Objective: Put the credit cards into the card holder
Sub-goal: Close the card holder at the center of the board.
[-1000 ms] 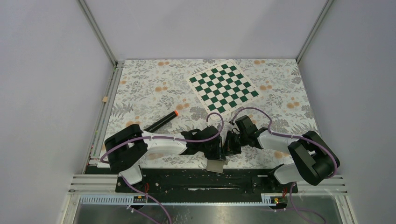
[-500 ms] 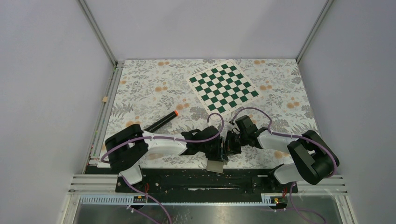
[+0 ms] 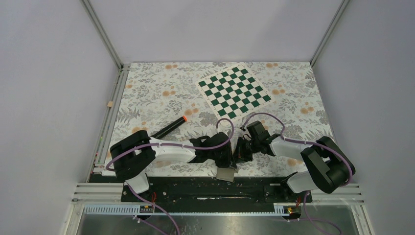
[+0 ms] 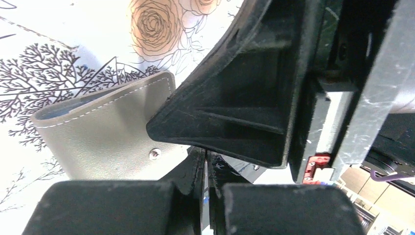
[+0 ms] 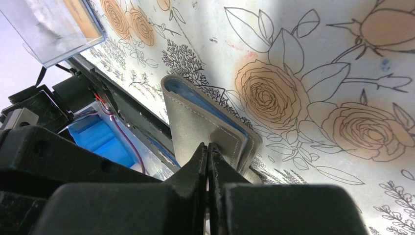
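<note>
Pinching the card holder [image 5: 195, 120] in our right hand [image 5: 207, 147], likely to steady it; our left hand [image 4: 204, 157] sits clenched just beside it.

Standing here, I can't make out a single word, number or brand mark. The grey card holder [image 4: 107, 142] shows only stitching and a plain stud. The chessboard [image 3: 234, 91] has just green and white squares, and the worktop [image 3: 156, 93] has just a printed flower pattern.
</note>
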You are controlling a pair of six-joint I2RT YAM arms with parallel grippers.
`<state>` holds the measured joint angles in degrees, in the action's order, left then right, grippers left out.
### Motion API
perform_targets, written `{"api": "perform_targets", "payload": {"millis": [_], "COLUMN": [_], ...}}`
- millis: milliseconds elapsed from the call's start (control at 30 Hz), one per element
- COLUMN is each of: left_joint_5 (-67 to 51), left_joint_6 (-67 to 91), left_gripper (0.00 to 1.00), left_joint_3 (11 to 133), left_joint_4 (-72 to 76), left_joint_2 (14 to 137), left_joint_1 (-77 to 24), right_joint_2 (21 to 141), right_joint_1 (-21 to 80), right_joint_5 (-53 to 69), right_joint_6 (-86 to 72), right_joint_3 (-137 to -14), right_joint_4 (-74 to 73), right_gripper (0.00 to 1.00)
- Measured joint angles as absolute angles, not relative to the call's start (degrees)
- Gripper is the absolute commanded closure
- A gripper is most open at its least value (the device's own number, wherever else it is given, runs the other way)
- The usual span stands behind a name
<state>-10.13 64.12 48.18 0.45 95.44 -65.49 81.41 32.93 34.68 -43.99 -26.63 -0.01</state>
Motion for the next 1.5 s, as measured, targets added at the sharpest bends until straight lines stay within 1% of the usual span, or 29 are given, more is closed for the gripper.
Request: {"api": "perform_targets", "payload": {"millis": [200,367,667,933,1033,1167,1267,1400,1500], "left_joint_5": [-7.9,-5.1,-2.8,-2.1,-2.1,-2.1,-1.9,-1.3,-1.2], "left_joint_6": [64.1,63.6,62.4,61.7,61.6,61.5,61.5,61.2,61.1], "left_gripper": [1.0,1.0,1.0,1.0,0.97,0.96,0.92,0.78,0.72], "left_joint_3": [48.2,48.2,48.8,49.7,49.9,49.9,50.1,50.2,50.4], "left_joint_4": [-3.0,-6.8,-10.8,-11.1,-10.9,-10.8,-10.9,-11.5,-11.9], "left_joint_2": [94.9,92.1,92.1,93.3,93.7,93.9,94.0,94.0,94.0], "left_joint_1": [-65.5,-65.5,-65.5,-65.5,-65.5,-65.5,-65.5,-65.5,-65.5], "right_joint_2": [81.4,81.4,79.5,78.6,77.4,74.4,73.0,72.9,72.9], "right_joint_1": [32.9,32.9,32.9,32.9,32.9,32.9,32.9,32.9,33.2], "right_joint_5": [34.7,34.7,33.8,33.4,33.1,32.4,32.6,32.8,33.2], "right_joint_6": [-44.0,-44.0,-43.9,-43.7,-43.4,-42.9,-42.7,-42.8,-42.8], "right_joint_3": [-26.6,-26.5,-25.6,-25.0,-24.4,-23.2,-22.5,-21.4,-20.9], "right_joint_4": [0.2,0.3,0.3,0.6,0.7,0.7,1.0,2.2,2.6], "right_gripper": [1.0,1.0,1.0,1.0,1.0,1.0,1.0,1.0,1.0]}}
